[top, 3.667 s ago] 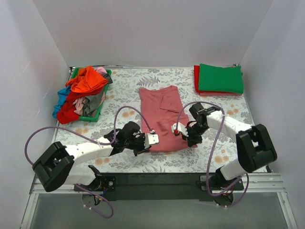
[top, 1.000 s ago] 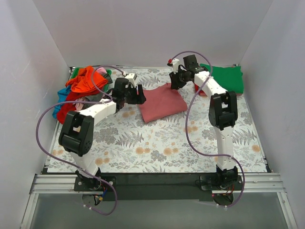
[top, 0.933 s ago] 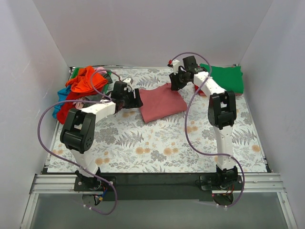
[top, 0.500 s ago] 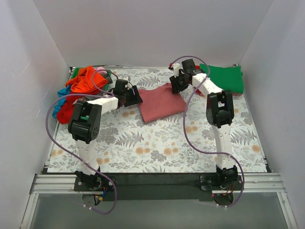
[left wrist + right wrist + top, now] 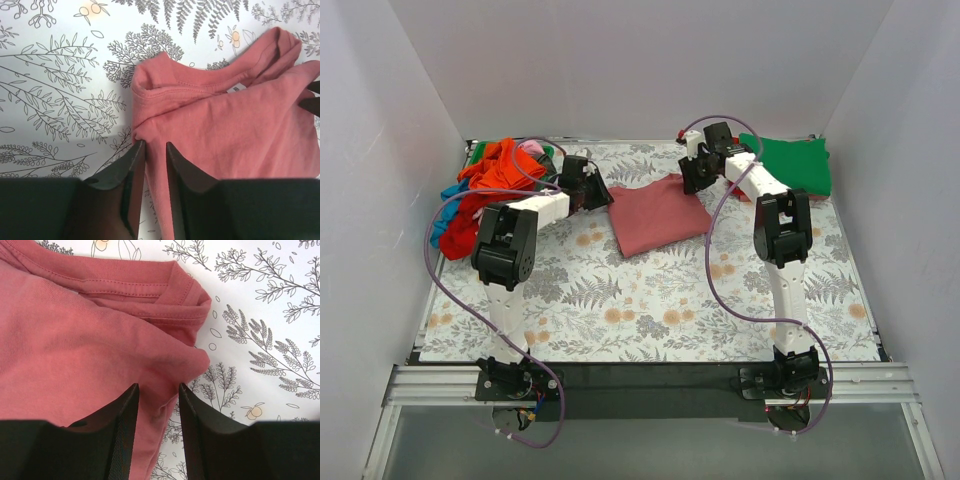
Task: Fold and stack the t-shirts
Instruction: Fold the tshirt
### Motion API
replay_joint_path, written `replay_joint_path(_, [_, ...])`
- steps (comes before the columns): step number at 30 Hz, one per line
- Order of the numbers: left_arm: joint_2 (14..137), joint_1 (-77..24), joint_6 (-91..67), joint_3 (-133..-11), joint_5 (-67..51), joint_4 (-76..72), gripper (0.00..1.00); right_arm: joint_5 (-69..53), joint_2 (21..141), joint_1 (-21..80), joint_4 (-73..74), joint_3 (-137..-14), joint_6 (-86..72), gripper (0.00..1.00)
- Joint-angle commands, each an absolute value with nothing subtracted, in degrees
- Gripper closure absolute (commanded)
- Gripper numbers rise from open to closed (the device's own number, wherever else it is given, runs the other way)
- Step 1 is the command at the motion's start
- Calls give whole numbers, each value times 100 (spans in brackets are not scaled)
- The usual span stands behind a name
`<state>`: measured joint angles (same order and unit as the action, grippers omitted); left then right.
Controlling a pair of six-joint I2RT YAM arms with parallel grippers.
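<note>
The dusty-rose t-shirt (image 5: 657,215) lies folded into a compact rectangle at the back centre of the table. My left gripper (image 5: 603,196) is at its left corner. In the left wrist view the gripper (image 5: 155,143) is narrowly open, with the shirt's (image 5: 225,125) folded edge lying flat between the jaws. My right gripper (image 5: 690,182) is at the shirt's far right corner. In the right wrist view the gripper (image 5: 158,385) is open over the shirt's (image 5: 85,350) corner near the neck band. A folded green t-shirt (image 5: 785,165) lies on a folded red one (image 5: 732,160) at the back right.
A green basket (image 5: 480,150) at the back left holds a heap of unfolded tees, with orange (image 5: 505,168) on top and red (image 5: 460,238) and blue (image 5: 442,212) hanging over its side. White walls close in the floral-printed table (image 5: 650,300).
Since 3.7 s ago both grippers carried the shirt's near hem to the back, folding it in half. In the last second the shirt stayed still while the left arm drew in toward the basket.
</note>
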<state>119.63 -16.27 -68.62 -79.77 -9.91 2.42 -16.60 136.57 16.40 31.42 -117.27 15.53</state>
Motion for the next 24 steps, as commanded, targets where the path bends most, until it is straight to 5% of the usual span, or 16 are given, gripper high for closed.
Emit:
replay_joint_path(1, [11988,-1591,-6908,-8200,-1072,264,80,-1652,13482,1600,2979,-11769,1503,56])
replay_joint_path(8, [12050,-1565,-6952,-8200,-1160,167,87,-1714,13403,1477,2944,-11707,1407,55])
replay_joint_path(12, [11997,-1521,-7057,-8078,-1239,-219,100,-1810,13386,1406,2927,-11646,1336,53])
replay_joint_path(24, [11857,-1398,-7435,-7295,-1722,-1775,100,-2355,13658,1380,2935,-11751,1090,61])
